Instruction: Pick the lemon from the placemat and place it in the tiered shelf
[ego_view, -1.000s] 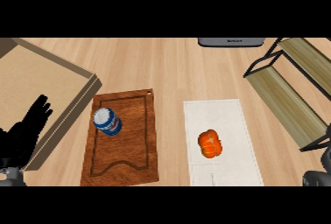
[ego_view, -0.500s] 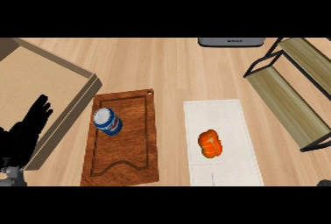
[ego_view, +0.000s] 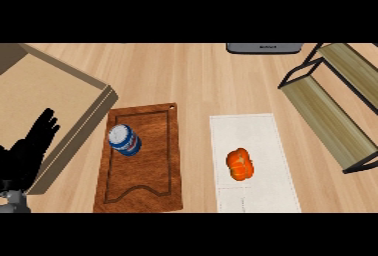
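Pale wood planks form the counter (ego_view: 184, 75), which fills the view. A tan box (ego_view: 44, 100) with flat, plain walls takes the left side; its far corner is cut off by the left edge, and its near corner points towards the middle.

At the right stands the tiered shelf (ego_view: 325, 117), a black rod frame carrying two long slatted boards of light, streaked wood. Its upper tier runs out of view at the right edge. Nothing lies on the parts of either board that show.

A dark brown cutting board (ego_view: 148, 185) lies between the box and the placemat (ego_view: 251, 135). It has a grooved border, a small hole at its far corner and a curved notch at its near end. The placemat is a white, cloth-like rectangle just right of the board, and open counter separates it from the shelf.

The left hand (ego_view: 29, 150) rests at the left edge over the box's wall, black, its fingers straight and pointing up, holding nothing; its forearm is mostly cut off below.

A grey flat object (ego_view: 264, 47) sits at the top edge, only its near part showing.

A blue and white can (ego_view: 124, 140) stands on the board's far half.

Instead of a yellow lemon, an orange fruit (ego_view: 241, 164), round and lobed, lies on the placemat's near half, well apart from the hand.
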